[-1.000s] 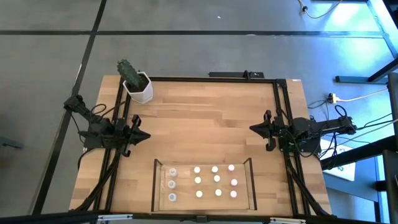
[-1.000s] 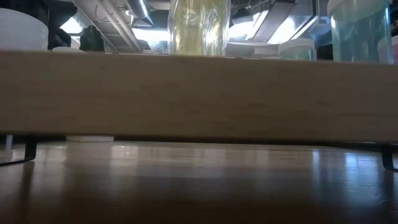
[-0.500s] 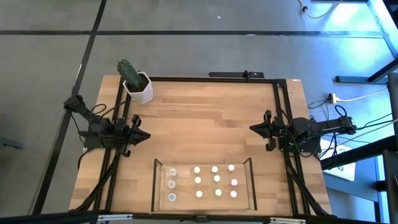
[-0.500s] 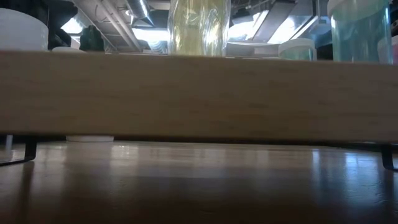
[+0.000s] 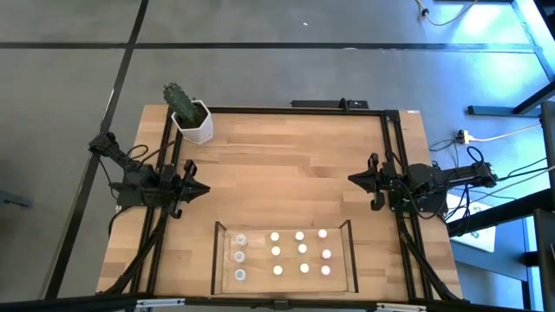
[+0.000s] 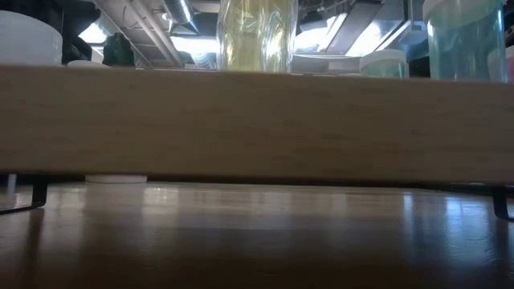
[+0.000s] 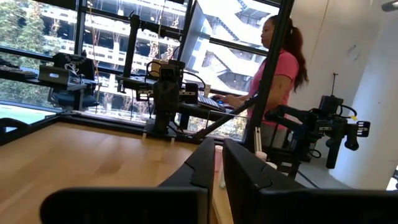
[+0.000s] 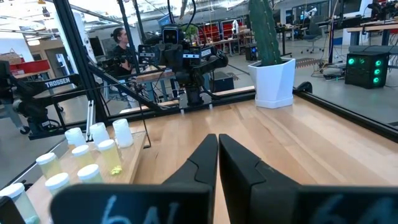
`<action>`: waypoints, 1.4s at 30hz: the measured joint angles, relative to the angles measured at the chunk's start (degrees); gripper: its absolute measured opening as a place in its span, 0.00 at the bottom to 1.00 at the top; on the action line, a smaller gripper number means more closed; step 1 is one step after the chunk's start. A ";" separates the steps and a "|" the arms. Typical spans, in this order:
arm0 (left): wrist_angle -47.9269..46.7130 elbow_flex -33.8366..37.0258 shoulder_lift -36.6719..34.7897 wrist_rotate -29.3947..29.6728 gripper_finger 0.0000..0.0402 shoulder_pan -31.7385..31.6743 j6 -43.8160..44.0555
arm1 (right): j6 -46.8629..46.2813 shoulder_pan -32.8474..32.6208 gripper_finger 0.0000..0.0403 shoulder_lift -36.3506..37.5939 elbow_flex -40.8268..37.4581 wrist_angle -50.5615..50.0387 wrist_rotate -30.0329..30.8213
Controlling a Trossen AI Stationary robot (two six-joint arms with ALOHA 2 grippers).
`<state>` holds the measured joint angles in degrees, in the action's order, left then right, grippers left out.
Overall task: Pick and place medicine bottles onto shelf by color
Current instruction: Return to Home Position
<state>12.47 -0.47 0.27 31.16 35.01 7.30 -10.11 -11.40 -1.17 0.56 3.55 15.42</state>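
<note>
Shelf (image 5: 257,263) at counter (image 5: 286,165) edge opposite cactus (image 5: 178,100), long axis left-right between arms. Bottles (image 5: 303,250) upright inside, caps up, in rows along it. Left hand (image 5: 204,190) at counter's left side, pressed together, empty. Right hand (image 5: 351,179) at right side, same.

Medicine bottles (image 6: 257,36) — bases behind shelf (image 6: 257,120)
</note>
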 joint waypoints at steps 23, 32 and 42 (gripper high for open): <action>0.00 0.00 0.02 0.00 0.06 -0.01 -0.01 | 0.01 0.02 0.05 0.00 0.00 0.00 0.02; 0.00 0.00 0.02 0.00 0.09 -0.01 -0.01 | -0.03 0.02 0.05 0.01 0.00 -0.02 0.00; 0.00 0.00 0.02 -0.01 0.06 0.01 -0.01 | -0.03 0.02 0.05 0.02 0.00 -0.02 0.00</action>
<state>12.47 -0.47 0.30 31.15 35.02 7.29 -10.15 -11.38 -1.15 0.56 3.54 15.42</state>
